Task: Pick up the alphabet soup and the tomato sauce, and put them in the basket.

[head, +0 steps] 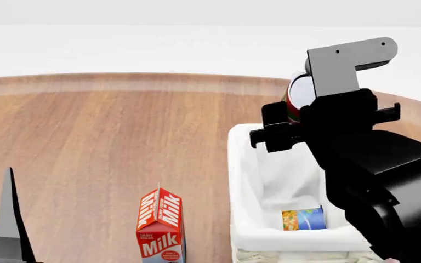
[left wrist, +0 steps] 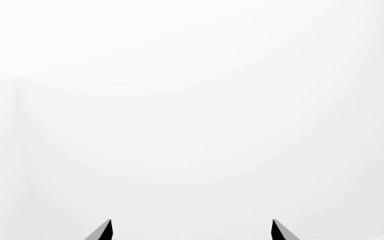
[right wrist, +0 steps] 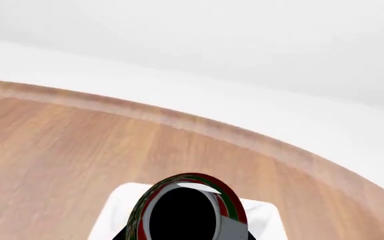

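The right pincer (head: 293, 118) is clamped on the tomato sauce (head: 293, 101), a small can with a red and green label. It hangs in the air over the far end of the basket (head: 243, 181), tipped so its pale end faces up and sideways. In the right wrist view the tomato sauce sits right at the camera, with the white basket under it.

The alphabet soup (head: 302, 218) is already inside the basket. It lies on its side on the white cloth at the near end.

The left pincer (left wrist: 190, 231) has its two dark tips well apart, with nothing between them. It points at a plain white wall, away from the counter (head: 108, 142).

A milk carton (head: 160, 227) stands upright on the counter just beside the basket.

The tomato sauce looks hard and stiff, so a firm squeeze should not hurt it. Its sides are smooth and round, so it could slip or roll. The best place to hold it is around the middle of its sides. If let go here it would likely drop onto the soft cloth
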You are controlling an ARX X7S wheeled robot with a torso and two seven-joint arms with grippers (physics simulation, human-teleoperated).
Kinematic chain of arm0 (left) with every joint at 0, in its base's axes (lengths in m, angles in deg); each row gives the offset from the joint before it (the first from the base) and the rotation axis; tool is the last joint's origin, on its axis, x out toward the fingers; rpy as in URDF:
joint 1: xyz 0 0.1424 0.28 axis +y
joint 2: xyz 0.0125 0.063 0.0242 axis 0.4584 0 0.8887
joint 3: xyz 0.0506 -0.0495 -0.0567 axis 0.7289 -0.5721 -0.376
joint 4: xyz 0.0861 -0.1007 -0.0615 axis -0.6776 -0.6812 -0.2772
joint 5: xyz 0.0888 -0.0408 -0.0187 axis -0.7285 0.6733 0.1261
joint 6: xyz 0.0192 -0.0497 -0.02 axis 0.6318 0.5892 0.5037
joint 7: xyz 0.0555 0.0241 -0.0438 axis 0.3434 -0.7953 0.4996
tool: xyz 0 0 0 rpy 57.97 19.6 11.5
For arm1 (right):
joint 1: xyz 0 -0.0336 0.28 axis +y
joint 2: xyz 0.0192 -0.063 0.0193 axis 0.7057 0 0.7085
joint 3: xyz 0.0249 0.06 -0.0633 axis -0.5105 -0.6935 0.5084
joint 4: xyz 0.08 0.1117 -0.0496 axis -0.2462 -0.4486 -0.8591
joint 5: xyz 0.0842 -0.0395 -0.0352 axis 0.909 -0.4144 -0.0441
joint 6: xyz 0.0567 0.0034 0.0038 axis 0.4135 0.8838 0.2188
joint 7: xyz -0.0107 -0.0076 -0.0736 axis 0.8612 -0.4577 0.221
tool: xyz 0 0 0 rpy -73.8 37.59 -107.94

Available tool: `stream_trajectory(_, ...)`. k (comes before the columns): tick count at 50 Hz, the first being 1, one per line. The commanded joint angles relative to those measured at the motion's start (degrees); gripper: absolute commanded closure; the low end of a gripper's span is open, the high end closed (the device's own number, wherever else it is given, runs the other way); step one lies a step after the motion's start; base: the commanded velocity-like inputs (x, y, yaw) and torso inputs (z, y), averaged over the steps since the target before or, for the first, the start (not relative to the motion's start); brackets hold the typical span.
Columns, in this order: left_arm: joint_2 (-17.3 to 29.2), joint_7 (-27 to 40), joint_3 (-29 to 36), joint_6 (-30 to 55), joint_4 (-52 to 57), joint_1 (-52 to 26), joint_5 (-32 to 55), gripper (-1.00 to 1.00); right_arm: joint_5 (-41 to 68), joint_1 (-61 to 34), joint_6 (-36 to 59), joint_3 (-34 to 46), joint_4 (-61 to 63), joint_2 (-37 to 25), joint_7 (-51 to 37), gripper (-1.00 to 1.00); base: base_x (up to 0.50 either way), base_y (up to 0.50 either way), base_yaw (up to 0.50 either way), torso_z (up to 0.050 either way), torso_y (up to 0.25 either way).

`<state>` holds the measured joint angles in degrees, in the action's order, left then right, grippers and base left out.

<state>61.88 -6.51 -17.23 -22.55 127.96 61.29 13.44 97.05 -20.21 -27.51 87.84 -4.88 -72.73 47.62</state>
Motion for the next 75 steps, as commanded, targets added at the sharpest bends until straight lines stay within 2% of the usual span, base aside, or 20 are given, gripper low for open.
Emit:
stream_trajectory(1, 0.0, 0.1, 0.0, -0.4, -0.5, 0.0, 0.2, -1.0, -6.6, -4.2, -4.8, 3.1, -16.6, 6.3, 6.2, 1.0, 0.0, 0.0, 0.0, 0.0, 0.0)
stream_trajectory(12, 0.0, 0.2, 0.3, -0.8, -1.0, -0.1, 0.2, -1.0, -11.6, -8.2, -15.6, 4.6, -41.6, 14.6, 12.8, 1.0, 0.0, 0.0, 0.0, 0.0, 0.0)
stream_trajectory(17, 0.1, 0.2, 0.2, -0.3, -0.6, -0.2, 0.2, -1.0, -13.7, -11.6, -23.1, 4.7, -58.2, 19.8, 17.3, 1.0, 0.0, 0.0, 0.0, 0.0, 0.002)
stream_trajectory(48, 0.3, 0.4, 0.2, -0.6, -1.0, -0.1, 0.5, -1.0, -38.5, -7.6, -16.0, -17.8, -58.6, 21.7, 20.1, 1.0, 0.0, 0.0, 0.0, 0.0, 0.0)
stream_trajectory(75, 0.5, 0.6, 0.4, -0.2, -0.7, -0.4, 0.7, -1.0, -47.2, -6.9, -16.0, -25.7, -58.6, 22.6, 21.8, 1.0, 0.0, 0.0, 0.0, 0.0, 0.0)
